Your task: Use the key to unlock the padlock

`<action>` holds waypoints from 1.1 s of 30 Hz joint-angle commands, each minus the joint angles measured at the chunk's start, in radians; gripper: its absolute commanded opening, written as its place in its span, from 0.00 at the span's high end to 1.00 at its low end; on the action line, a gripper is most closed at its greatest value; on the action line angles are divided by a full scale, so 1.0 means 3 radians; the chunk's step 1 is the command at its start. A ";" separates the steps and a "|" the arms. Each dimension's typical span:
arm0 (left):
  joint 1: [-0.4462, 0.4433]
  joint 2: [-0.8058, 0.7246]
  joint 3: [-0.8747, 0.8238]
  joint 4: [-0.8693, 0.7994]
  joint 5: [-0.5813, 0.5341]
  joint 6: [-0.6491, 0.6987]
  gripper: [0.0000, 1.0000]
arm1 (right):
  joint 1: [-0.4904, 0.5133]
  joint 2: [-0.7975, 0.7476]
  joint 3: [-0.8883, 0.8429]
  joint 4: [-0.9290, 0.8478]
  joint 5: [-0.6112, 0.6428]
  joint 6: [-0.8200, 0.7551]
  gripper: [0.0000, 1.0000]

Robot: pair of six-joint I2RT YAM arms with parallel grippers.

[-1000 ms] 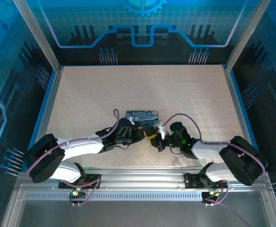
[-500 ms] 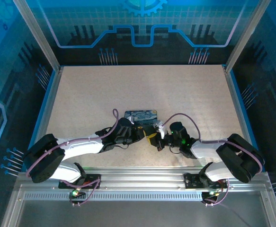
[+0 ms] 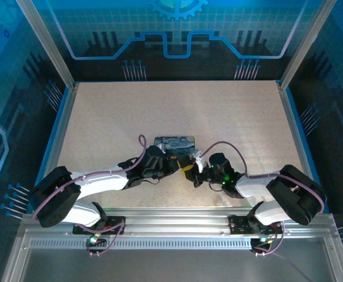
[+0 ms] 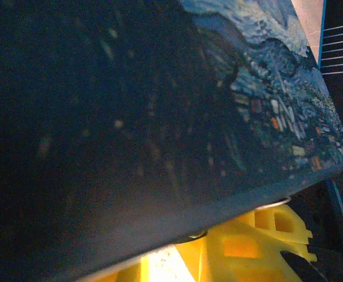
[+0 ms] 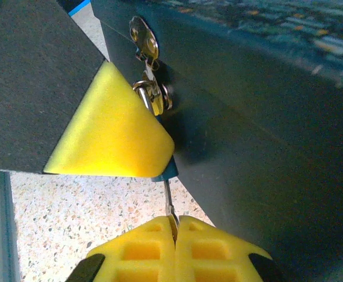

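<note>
A robotics test cell is indicated: a speckled tabletop (image 3: pixel 159 111) is enclosed by aluminium posts (image 3: pixel 42 44) and blue circuit-patterned panels (image 3: pixel 177 29); arm bases (image 3: pixel 97 226) are bolted to a slotted rail (image 3: pixel 177 226).

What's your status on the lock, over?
Right gripper shut on key, tip at padlock. Left gripper finger covers padlock against tin, grip unclear. Keyhole hidden.

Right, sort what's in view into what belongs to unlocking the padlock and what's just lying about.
In the job:
padlock, hanging at the hasp
key, pinched in the right gripper
left gripper, its pad over the padlock body

Just there:
starry-night tin, which carries the lock
speckled table
</note>
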 commanded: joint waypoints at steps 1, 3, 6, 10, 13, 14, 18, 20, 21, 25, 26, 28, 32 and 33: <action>-0.0026 -0.0038 0.0111 0.0208 0.0167 -0.0043 0.82 | 0.0053 0.0051 0.0026 0.0443 0.0059 -0.0035 0.95; -0.0025 -0.0033 0.0108 0.0213 0.0174 -0.0052 0.82 | 0.0060 0.0080 0.0031 0.0501 0.0056 -0.0033 0.95; -0.0026 -0.0032 0.0113 0.0219 0.0180 -0.0049 0.82 | 0.0064 0.0129 0.0063 0.0568 0.0051 -0.0021 0.95; -0.0025 -0.0017 0.0114 0.0224 0.0193 -0.0050 0.82 | 0.0068 0.0185 0.0112 0.0667 0.0009 0.0014 0.95; -0.0027 -0.0007 0.0118 0.0234 0.0209 -0.0057 0.82 | 0.0066 0.0223 0.0151 0.0744 -0.0010 0.0044 0.95; -0.0025 -0.0002 0.0118 0.0239 0.0213 -0.0064 0.82 | 0.0068 0.0231 0.0155 0.0764 -0.0020 0.0051 0.95; -0.0028 0.0018 0.0127 0.0259 0.0244 -0.0072 0.82 | 0.0067 0.0282 0.0230 0.0794 -0.0046 0.0056 0.95; -0.0027 0.0024 0.0130 0.0251 0.0257 -0.0071 0.82 | 0.0066 0.0293 0.0260 0.0805 -0.0049 0.0044 0.95; -0.0029 0.0024 0.0129 0.0248 0.0260 -0.0072 0.82 | 0.0063 0.0300 0.0275 0.0802 -0.0050 0.0039 0.95; -0.0026 0.0005 0.0124 0.0226 0.0282 -0.0078 0.82 | 0.0055 0.0293 0.0341 0.0720 -0.0045 -0.0044 0.95; -0.0028 -0.0006 0.0120 0.0219 0.0285 -0.0078 0.82 | 0.0055 0.0293 0.0357 0.0680 -0.0038 -0.0080 0.95; -0.0022 -0.0036 0.0118 0.0182 0.0284 -0.0078 0.82 | 0.0046 0.0303 0.0379 0.0614 -0.0019 -0.0155 0.95; -0.0022 -0.0098 0.0118 0.0124 0.0299 -0.0076 0.82 | 0.0015 0.0338 0.0371 0.0605 0.0017 -0.0252 0.95; -0.0016 -0.0104 0.0113 0.0118 0.0304 -0.0078 0.82 | -0.0004 0.0348 0.0364 0.0624 0.0008 -0.0260 0.95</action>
